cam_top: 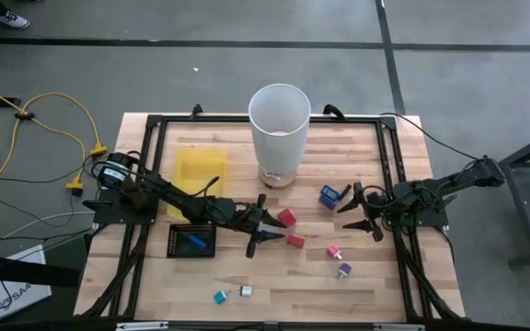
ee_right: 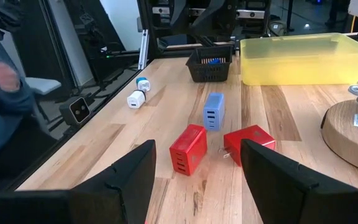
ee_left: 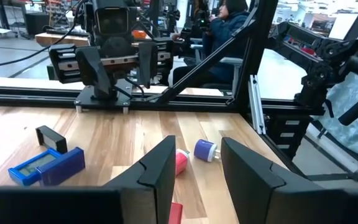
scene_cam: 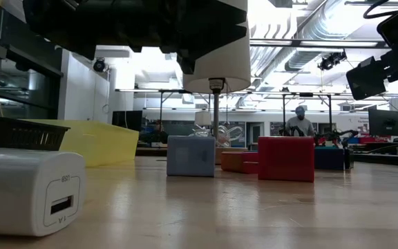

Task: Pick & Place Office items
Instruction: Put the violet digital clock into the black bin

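Small office items lie scattered on the wooden table. Two red pieces [cam_top: 286, 218] [cam_top: 295, 240] lie mid-table, with a light blue piece [ee_right: 213, 111] beside them. A pink piece [cam_top: 335, 250] and a purple piece [cam_top: 343, 270] lie toward the near right. A blue piece [cam_top: 329, 195] lies farther back, and a teal piece [cam_top: 219, 296] and a white piece [cam_top: 245, 291] lie near the front edge. My left gripper [cam_top: 263, 232] hangs open and level just left of the red pieces, with nothing between its fingers [ee_left: 160, 171]. My right gripper [cam_top: 364, 213] waits open at the right.
A lamp with a white shade and a wooden base stands at the far middle. A yellow tray [cam_top: 198, 170] sits at the left. A black mesh tray [cam_top: 178, 241] in front of it holds a blue piece. A black frame borders the table. People sit beyond the table.
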Tool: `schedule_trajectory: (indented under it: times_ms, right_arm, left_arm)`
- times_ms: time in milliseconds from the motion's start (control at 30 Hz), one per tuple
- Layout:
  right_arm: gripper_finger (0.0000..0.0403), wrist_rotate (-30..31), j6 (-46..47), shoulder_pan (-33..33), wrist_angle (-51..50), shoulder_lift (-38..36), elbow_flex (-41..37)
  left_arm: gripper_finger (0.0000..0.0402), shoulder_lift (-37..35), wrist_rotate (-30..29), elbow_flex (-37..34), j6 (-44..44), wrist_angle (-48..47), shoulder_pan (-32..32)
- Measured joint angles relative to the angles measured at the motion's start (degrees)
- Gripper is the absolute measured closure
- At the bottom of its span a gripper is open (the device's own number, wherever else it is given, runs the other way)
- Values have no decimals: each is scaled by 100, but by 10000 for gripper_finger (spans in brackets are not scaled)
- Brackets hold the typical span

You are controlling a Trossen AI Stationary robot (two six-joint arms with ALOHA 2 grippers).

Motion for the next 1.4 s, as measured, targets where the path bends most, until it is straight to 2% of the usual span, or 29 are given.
schedule_trajectory:
  times_ms: [500,833,1000,1300,1400]
  right_arm:
    - [181,5,-52,2,1,0,0]
    - [181,8,-1018,2,2,0,1]
    - [181,38,-1022,0,11,0,0]
    - [181,-595,-994,2,65,-2,0]
    - [181,-571,-409,2,289,0,0]
  left_arm:
    - [277,0,4,0,-6,-6,0]
    - [277,0,4,0,8,-4,0]
    - [277,0,4,0,16,-4,0]
    - [277,0,4,0,-4,-5,0]
    - [277,0,4,0,16,-5,0]
